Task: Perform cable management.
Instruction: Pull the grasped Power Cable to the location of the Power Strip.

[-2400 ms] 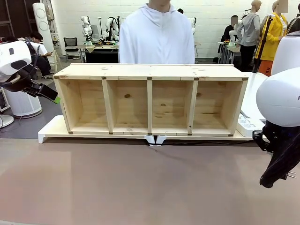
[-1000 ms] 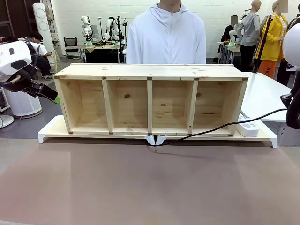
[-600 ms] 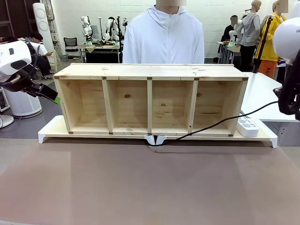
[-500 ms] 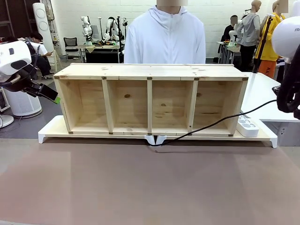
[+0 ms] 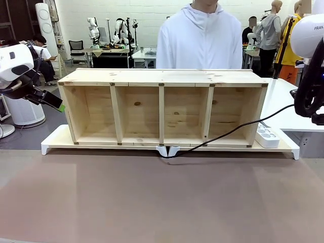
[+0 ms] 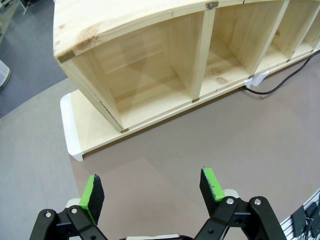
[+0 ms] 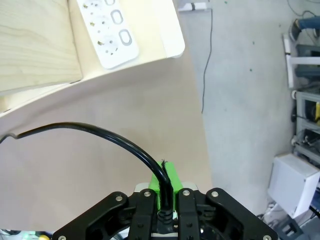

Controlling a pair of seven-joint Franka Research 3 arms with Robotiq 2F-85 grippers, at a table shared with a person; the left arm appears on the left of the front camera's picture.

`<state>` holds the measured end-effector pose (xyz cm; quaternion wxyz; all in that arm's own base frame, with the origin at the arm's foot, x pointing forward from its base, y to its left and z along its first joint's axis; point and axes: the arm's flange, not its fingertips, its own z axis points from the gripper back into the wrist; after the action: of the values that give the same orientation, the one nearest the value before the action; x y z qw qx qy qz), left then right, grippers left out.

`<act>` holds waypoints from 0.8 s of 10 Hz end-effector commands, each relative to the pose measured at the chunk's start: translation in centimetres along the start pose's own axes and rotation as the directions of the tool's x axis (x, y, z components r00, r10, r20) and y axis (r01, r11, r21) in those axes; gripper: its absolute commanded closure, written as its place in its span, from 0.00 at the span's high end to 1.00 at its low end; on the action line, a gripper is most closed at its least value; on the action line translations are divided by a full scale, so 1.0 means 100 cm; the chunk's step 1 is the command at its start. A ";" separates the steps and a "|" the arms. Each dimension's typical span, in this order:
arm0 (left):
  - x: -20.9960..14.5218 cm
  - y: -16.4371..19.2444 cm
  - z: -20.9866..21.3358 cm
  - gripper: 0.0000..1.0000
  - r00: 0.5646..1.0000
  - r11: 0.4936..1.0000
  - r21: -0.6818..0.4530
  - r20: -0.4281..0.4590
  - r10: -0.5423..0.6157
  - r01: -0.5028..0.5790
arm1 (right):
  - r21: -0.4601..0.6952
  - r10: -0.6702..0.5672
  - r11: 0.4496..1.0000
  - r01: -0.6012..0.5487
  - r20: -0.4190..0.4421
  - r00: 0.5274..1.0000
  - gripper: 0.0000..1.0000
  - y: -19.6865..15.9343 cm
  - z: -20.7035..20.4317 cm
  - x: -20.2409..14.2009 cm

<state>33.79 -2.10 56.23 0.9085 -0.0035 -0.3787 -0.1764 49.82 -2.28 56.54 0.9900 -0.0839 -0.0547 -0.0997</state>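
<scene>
Right gripper (image 7: 164,186): green pads pinched tight on the cable (image 7: 100,131), a thin, smooth black cord arcing out of the jaws. The gripper sits raised at the table's right edge. From there the cord sags in a shallow curve down to the notch under the wooden shelf (image 5: 162,78).

Shelf: pale knotty pine, four boxy bays, standing on a flat wooden riser (image 5: 53,142).

Glossy white power strip (image 7: 107,35) lies on the riser's right end.

Left gripper (image 6: 152,189): fingers spread wide, empty, above the matte brown tabletop (image 6: 200,135).

Brown table (image 5: 152,202), wooden riser (image 5: 55,140) on it, wooden shelf (image 5: 162,76) and power strip (image 5: 267,135) atop, cable (image 7: 90,128) trailing
</scene>
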 end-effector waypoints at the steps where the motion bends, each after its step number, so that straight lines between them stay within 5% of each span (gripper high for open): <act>1: 0.000 0.000 0.000 1.00 1.000 1.000 -0.003 -0.002 0.018 -0.018 | 0.001 -0.001 1.000 0.001 0.002 1.000 0.06 0.000 0.001 0.002; 8: 0.000 0.000 0.000 1.00 1.000 1.000 -0.003 -0.002 0.018 -0.018 | 0.037 0.112 0.993 -0.110 -0.075 0.991 0.06 -0.004 -0.020 0.098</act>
<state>33.79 -2.08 56.24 0.9085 -0.0034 -0.3789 -0.1762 58.31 -4.56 54.73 0.9952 -0.0795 -0.0231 -0.0518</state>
